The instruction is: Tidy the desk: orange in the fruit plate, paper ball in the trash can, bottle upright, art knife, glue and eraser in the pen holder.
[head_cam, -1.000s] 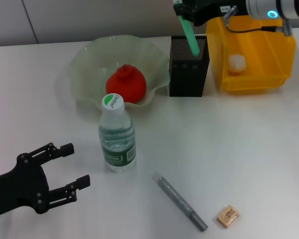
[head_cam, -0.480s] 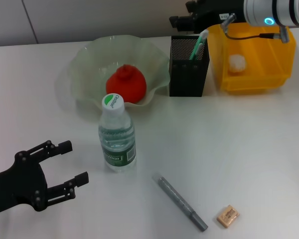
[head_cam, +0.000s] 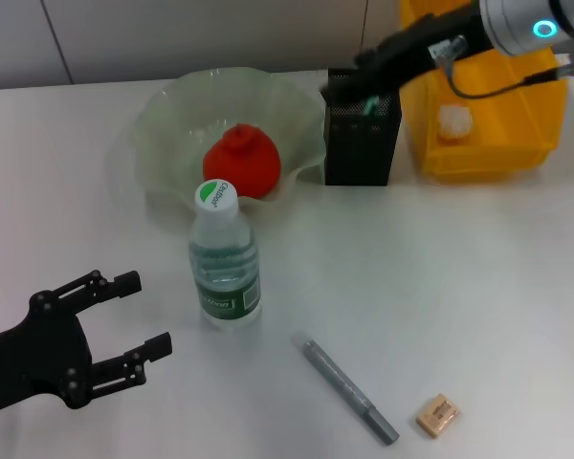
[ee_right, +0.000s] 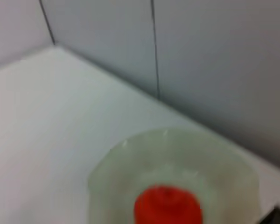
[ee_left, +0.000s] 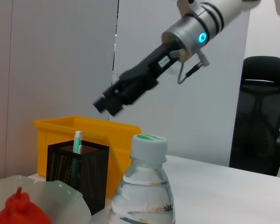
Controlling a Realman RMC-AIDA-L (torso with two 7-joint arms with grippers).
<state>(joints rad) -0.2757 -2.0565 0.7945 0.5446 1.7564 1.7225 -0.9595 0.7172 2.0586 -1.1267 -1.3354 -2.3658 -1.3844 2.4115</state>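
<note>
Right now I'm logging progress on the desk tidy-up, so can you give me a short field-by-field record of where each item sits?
orange: in the fruit plate
paper ball: in the trash can
bottle: upright on the desk
green-capped stick: in the pen holder
grey pen-like tool: flat on the desk
eraser: on the desk beside that tool
right gripper: above the pen holder
left gripper: open, near desk edge

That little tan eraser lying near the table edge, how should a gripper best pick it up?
Probably from straight above, fingers closing across its two long sides. The eraser lies flat on the table, clear of the grey pen-like tool beside it.
</note>
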